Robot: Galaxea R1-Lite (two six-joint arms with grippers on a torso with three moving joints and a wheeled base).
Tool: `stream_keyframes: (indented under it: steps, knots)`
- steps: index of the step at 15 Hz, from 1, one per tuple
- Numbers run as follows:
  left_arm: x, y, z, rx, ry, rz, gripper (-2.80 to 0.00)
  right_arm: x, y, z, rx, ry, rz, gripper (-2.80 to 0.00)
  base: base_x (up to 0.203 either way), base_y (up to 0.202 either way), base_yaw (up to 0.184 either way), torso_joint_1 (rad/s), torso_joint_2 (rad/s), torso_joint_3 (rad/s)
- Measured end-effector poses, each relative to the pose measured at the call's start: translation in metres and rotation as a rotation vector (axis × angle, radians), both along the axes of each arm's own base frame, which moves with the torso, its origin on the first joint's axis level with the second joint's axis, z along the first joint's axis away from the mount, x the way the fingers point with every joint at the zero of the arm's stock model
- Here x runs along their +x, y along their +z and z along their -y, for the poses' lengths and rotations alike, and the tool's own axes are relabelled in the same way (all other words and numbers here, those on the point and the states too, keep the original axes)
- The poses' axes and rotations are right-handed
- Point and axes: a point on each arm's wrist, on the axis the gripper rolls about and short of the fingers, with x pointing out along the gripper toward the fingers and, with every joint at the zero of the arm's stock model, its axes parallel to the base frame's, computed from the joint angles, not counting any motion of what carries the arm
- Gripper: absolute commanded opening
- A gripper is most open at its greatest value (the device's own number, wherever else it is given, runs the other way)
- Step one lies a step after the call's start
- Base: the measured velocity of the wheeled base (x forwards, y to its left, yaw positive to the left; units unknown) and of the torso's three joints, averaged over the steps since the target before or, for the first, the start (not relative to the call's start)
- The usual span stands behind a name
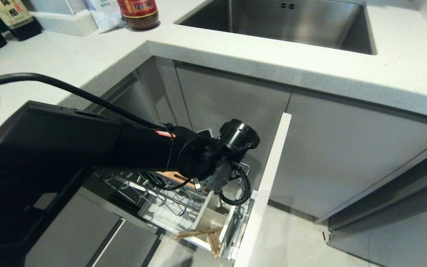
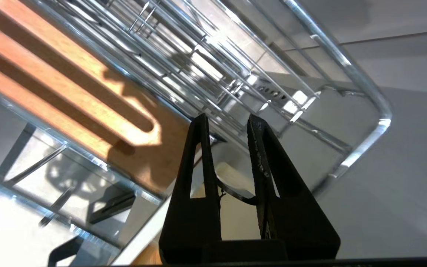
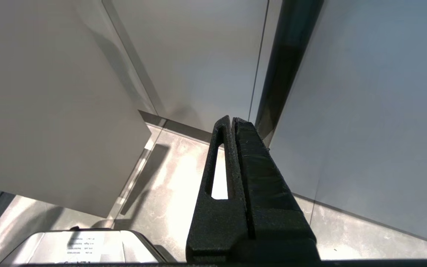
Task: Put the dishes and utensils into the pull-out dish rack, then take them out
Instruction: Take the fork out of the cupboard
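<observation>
Left tool (image 2: 227, 119), inside the pull-out dish rack (image 1: 161, 207) above its utensil cup (image 1: 208, 214) holding the chopsticks (image 1: 198, 233), seems nearly closed on a thin dark strip, perhaps the fork (image 2: 235, 193): light, stiff, slippery, best pinched mid-handle.

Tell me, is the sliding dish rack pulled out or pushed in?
Pulled out. The dish rack juts from the cabinet, its white panel front stands away from the cupboard doors, and the chopsticks show inside.

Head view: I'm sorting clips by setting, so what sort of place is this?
A home kitchen, most likely: a steel sink set in a pale countertop, sauce bottles by it, a pull-out dish rack below.
</observation>
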Motion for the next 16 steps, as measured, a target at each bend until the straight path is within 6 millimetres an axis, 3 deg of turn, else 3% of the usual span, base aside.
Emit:
stream_keyframes:
  steps: [7,16]
  knots:
    - [-0.050,0.068,-0.015,-0.103,-0.050,0.120,-2.80,0.000,0.000,0.000,0.000,0.000,0.001,-2.80,0.000,0.000,0.000,0.000,0.00,0.000]
    - [-0.084,0.121,-0.042,-0.185,-0.039,0.246,-2.80,0.000,0.000,0.000,0.000,0.000,0.001,-2.80,0.000,0.000,0.000,0.000,0.00,0.000]
